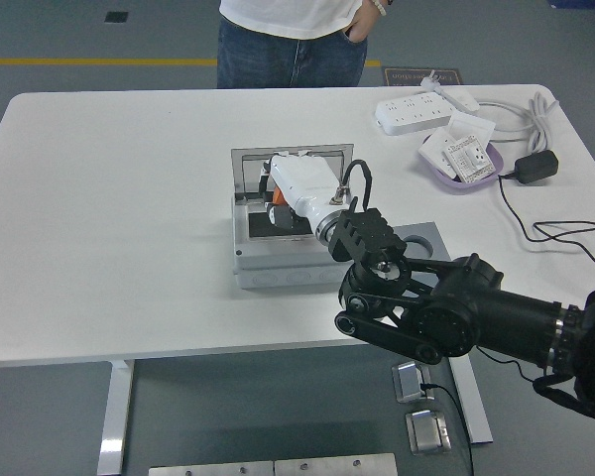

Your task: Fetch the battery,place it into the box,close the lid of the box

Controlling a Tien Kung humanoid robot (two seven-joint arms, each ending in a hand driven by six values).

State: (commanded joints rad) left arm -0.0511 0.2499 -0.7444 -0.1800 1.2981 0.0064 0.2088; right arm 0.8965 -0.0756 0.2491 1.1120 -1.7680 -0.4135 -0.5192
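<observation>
Black right arm reached in from the lower right over the table. The grey box sat mid-table, its lid swung open to the far side. The right hand hung over the dark cavity; whether its fingers clasped anything I could not tell, and the battery was hidden. Judgement: lower straight into the cavity, release clear of the walls, then withdraw before touching the lid. A person stood beyond the far edge.
</observation>
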